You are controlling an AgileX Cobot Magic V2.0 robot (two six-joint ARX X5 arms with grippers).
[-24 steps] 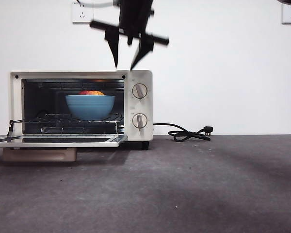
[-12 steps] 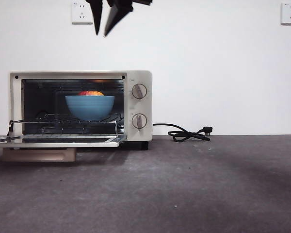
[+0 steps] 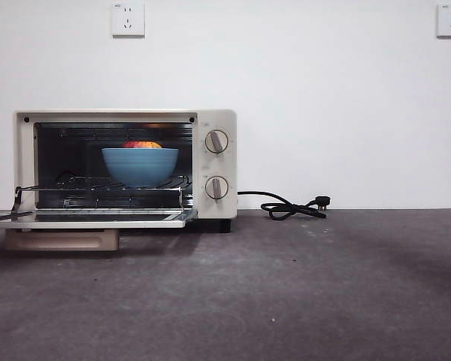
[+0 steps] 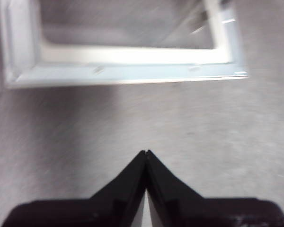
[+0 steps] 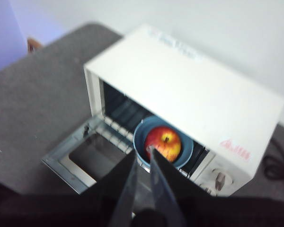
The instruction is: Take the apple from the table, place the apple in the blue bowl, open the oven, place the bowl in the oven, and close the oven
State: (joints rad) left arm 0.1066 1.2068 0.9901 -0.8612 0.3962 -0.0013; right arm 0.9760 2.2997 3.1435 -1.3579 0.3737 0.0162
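One red apple (image 5: pixel 164 142) sits in the blue bowl (image 3: pixel 140 165), and the bowl rests on the wire rack (image 3: pixel 105 185) inside the oven (image 3: pixel 214 120). The oven door (image 3: pixel 86 218) is folded down flat and open, its beige handle (image 3: pixel 60 240) hanging just above the grey surface (image 3: pixel 301 293). A black cord (image 3: pixel 289 206) trails from the oven's side along the surface. Above the oven the right pincer (image 5: pixel 143 156) hangs empty, jaws nearly together with a thin gap. The left pincer (image 4: pixel 146 153) is pressed closed, holding nothing, over bare surface near the door's edge
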